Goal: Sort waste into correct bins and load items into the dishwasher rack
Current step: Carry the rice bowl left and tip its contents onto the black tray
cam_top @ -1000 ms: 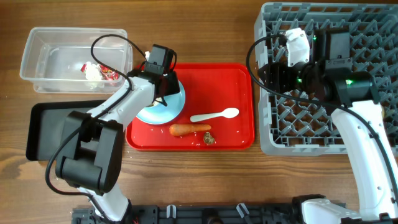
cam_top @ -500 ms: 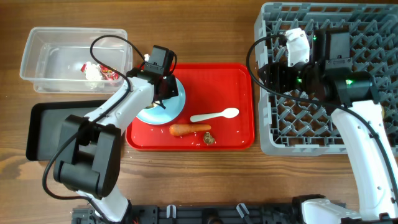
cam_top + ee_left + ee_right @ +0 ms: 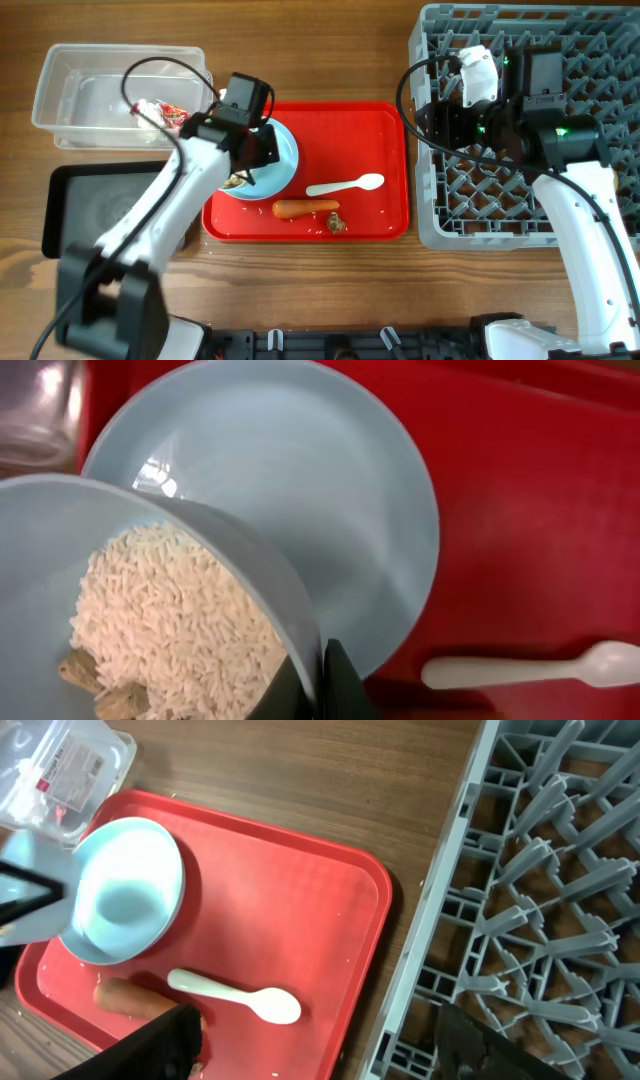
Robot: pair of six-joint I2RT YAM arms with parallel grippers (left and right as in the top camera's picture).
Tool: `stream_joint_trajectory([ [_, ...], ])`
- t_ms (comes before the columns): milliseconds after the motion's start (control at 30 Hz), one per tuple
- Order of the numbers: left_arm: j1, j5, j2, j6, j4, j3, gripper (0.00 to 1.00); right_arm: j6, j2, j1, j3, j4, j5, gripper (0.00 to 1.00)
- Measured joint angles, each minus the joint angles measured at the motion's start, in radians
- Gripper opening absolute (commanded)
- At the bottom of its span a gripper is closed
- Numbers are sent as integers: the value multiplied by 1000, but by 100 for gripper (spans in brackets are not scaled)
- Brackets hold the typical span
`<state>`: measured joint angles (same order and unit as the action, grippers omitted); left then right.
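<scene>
Pale blue-white round bowl (image 3: pixel 60 520), cut off at the left and bottom edges of the left wrist view, holds pale rice-like crumbs (image 3: pixel 170 620) and brown food scraps (image 3: pixel 95 680); from overhead the left arm hides most of it. The left claw (image 3: pixel 315 678) is clamped on its rim, one dark finger inside and one outside. The bowl sits over the round light-blue plate (image 3: pixel 330 500) on the red plastic serving tray (image 3: pixel 530 510); whether they touch is unclear. The right claw (image 3: pixel 315 1020), at the edge of the grey pegged dishwasher rack (image 3: pixel 560 870), stands wide, its fingers blurred
</scene>
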<state>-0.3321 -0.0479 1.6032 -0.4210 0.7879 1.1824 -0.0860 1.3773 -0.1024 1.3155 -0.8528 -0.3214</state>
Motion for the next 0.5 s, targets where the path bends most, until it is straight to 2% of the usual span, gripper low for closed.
stream_joint_trajectory([
  [133, 33, 13, -89, 0, 80, 0, 4, 0, 0, 0, 0, 0, 0, 76],
  [267, 149, 34, -137, -2, 131, 0, 4, 0, 0, 0, 0, 0, 0, 76],
  [500, 467, 341, -141, 102, 121, -9, 4, 0, 0, 0, 0, 0, 0, 76],
])
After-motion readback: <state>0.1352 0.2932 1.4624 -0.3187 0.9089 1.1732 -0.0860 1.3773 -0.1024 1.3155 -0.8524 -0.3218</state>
